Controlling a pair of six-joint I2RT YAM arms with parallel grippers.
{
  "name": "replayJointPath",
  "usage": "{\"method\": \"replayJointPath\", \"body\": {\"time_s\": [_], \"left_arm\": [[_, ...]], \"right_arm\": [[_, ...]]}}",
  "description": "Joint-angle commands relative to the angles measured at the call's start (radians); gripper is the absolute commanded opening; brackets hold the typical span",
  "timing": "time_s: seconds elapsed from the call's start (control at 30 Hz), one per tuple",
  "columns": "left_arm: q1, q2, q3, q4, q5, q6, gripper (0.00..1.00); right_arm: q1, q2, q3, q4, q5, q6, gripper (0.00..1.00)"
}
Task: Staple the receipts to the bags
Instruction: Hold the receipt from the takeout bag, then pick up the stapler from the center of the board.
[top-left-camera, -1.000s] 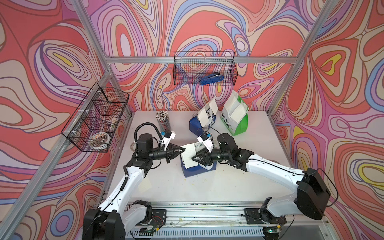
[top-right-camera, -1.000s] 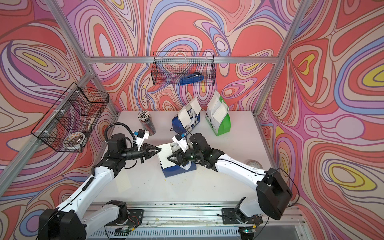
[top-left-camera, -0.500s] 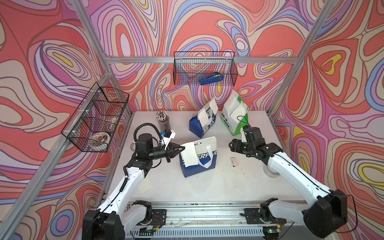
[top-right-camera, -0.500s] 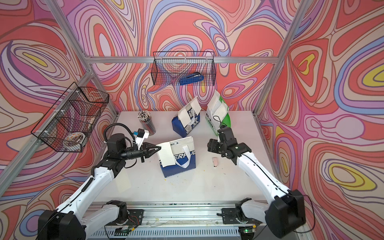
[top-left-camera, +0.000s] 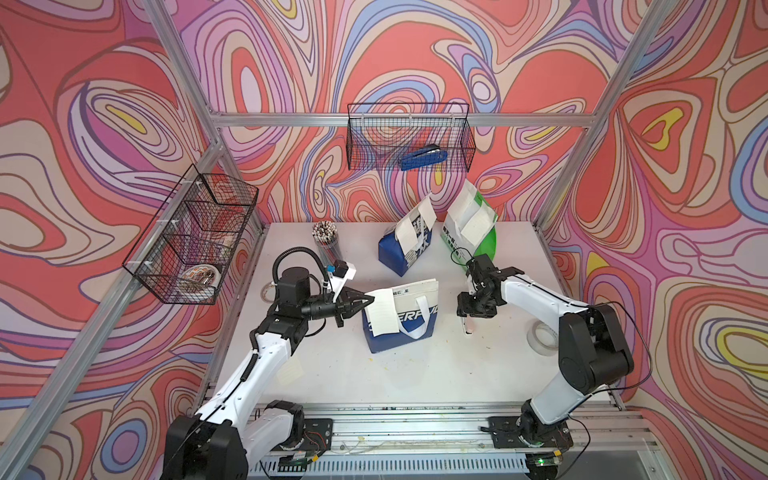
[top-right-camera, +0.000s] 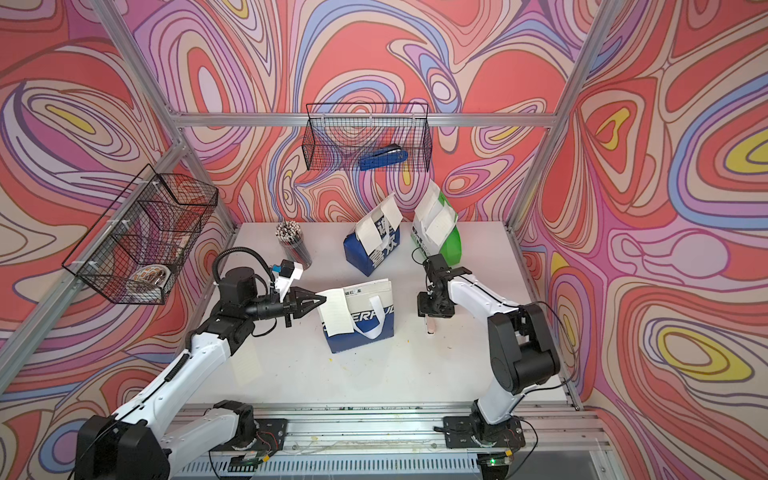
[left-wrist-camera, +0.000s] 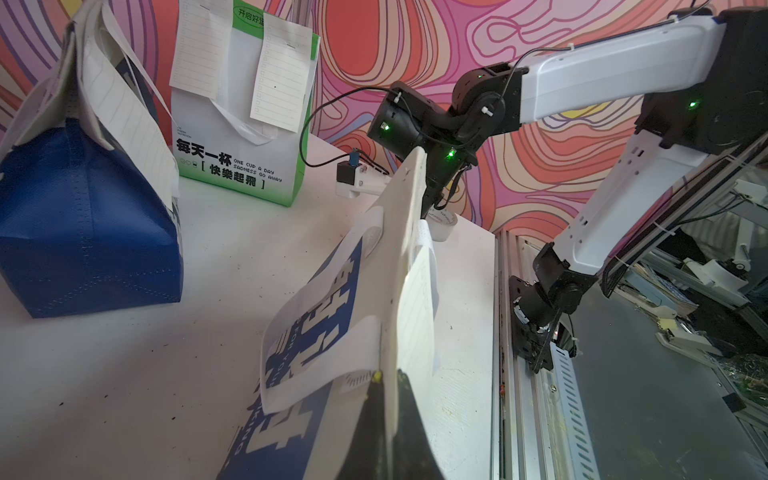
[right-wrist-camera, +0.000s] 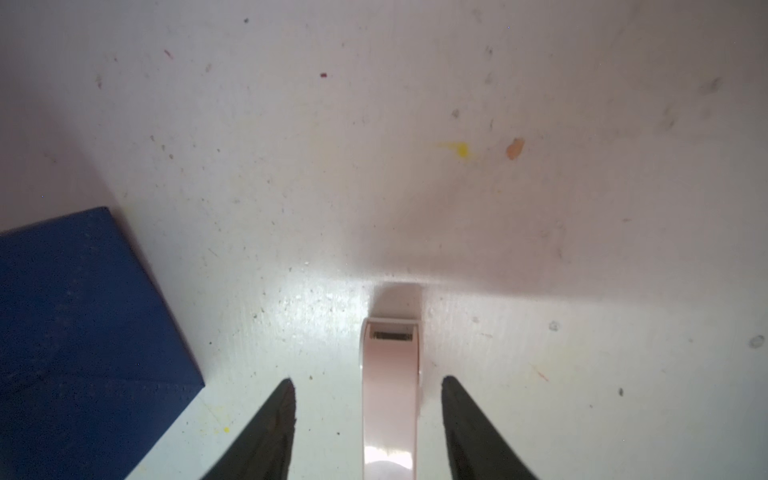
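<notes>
White table (top-left-camera: 374, 382), swirl-patterned walls (top-left-camera: 415, 50), wire baskets (top-left-camera: 409, 137), blue-white bag (top-left-camera: 399, 336) centre

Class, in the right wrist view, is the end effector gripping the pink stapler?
No; the right end effector is open, fingers clear of the pink stapler.

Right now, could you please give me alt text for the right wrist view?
The right gripper hangs open over a small pale pink plastic stapler lying on the speckled white table, one black finger on either side without touching it. The corner of a dark blue bag sits nearby.
</notes>
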Motion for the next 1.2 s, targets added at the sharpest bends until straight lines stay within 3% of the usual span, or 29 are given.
{"method": "replayJointPath", "body": {"time_s": [0.0, 0.47, 0.67, 0.77, 0.9, 1.03, 1.17], "left_arm": [[-0.015, 0.008, 0.027, -0.002, 0.005, 0.022, 0.0], [-0.041, -0.008, 0.031, -0.037, -0.034, 0.044, 0.0], [-0.049, 0.001, 0.03, -0.024, -0.033, 0.032, 0.0], [-0.049, -0.002, 0.029, -0.025, -0.034, 0.032, 0.0], [-0.052, -0.004, 0.03, -0.026, -0.049, 0.029, 0.0], [-0.065, 0.004, 0.042, -0.023, -0.095, 0.011, 0.0], [-0.073, 0.026, 0.039, 0.087, -0.175, -0.084, 0.0]], "right_arm": [[0.001, 0.037, 0.013, 0.006, -0.025, -0.013, 0.49], [0.004, 0.08, -0.027, 0.039, 0.075, -0.006, 0.33], [0.004, 0.082, -0.049, 0.058, 0.072, 0.01, 0.41], [0.006, 0.072, -0.063, 0.071, 0.091, 0.023, 0.36], [0.011, -0.008, -0.066, 0.096, 0.096, 0.042, 0.28], [0.041, -0.198, -0.024, 0.141, 0.114, 0.077, 0.23], [0.205, -0.401, -0.005, 0.358, 0.266, 0.122, 0.23]]}}
